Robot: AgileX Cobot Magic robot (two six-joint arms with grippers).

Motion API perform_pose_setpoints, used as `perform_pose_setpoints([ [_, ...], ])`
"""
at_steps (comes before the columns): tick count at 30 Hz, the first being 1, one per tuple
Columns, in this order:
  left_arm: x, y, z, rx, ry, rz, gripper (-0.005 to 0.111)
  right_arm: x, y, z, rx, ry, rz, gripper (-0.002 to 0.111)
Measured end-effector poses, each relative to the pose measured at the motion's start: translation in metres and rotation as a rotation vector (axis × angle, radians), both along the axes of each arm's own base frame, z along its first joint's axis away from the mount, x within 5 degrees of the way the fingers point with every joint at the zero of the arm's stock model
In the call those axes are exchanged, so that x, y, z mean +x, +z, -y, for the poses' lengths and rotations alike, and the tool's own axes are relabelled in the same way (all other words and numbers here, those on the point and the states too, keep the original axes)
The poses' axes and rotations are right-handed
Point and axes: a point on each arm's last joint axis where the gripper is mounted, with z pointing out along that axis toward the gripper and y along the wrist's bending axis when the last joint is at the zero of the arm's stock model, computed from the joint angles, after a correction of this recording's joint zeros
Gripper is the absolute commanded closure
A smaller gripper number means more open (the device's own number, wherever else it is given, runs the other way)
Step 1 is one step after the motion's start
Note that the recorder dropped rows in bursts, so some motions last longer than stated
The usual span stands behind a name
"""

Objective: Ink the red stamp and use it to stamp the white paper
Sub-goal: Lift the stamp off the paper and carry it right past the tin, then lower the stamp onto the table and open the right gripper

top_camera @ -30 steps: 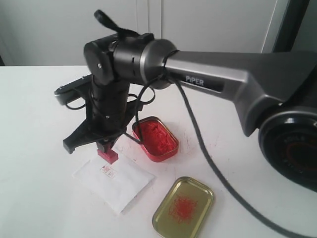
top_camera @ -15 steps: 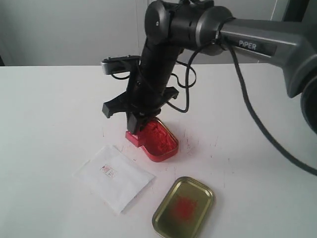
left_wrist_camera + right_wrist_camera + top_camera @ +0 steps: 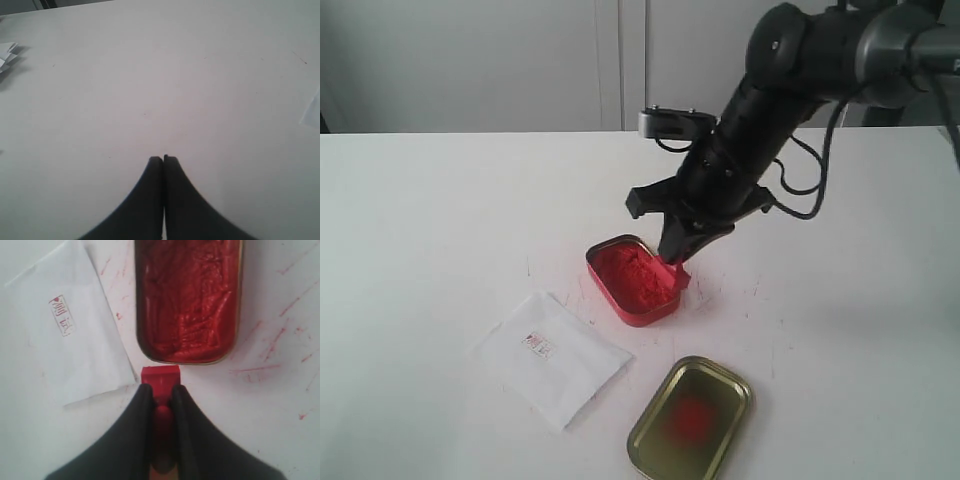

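Note:
My right gripper (image 3: 672, 262) is shut on the red stamp (image 3: 678, 276), holding it by its narrow handle. In the right wrist view the stamp's block (image 3: 160, 382) sticks out past the fingertips (image 3: 144, 396), just outside the rim of the red ink tin (image 3: 239, 300). The tin (image 3: 656, 312), full of red paste, stands open at the table's middle. The white paper (image 3: 560, 372) lies to its left and carries a small red imprint (image 3: 537, 344), also seen on the paper (image 3: 75, 360) from the wrist. My left gripper (image 3: 163, 159) is shut and empty over bare white table.
A gold tin lid (image 3: 720, 385) with a red smear lies at the front, right of the paper. Red ink streaks (image 3: 280, 335) mark the table around the tin. Folded white paper (image 3: 6, 55) lies at the edge of the left wrist view.
My right arm has carried the stamp from the paper's far corner across the ink tin to its right-hand end. The paper, tin and lid have stayed put.

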Motion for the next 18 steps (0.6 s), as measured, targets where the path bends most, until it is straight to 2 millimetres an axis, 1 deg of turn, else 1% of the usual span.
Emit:
perform_pose_setpoints([
  [5, 0.0, 0.0, 0.0, 0.0, 0.0, 0.0, 0.107, -0.003, -0.02, 0.025, 0.031, -0.035, -0.058, 0.108],
  [13, 0.0, 0.0, 0.0, 0.0, 0.0, 0.0, 0.107, -0.009, -0.045, 0.056, 0.134, -0.044, -0.126, 0.108],
  [18, 0.0, 0.0, 0.0, 0.0, 0.0, 0.0, 0.107, -0.012, -0.056, 0.066, 0.165, -0.065, -0.12, 0.108],
])
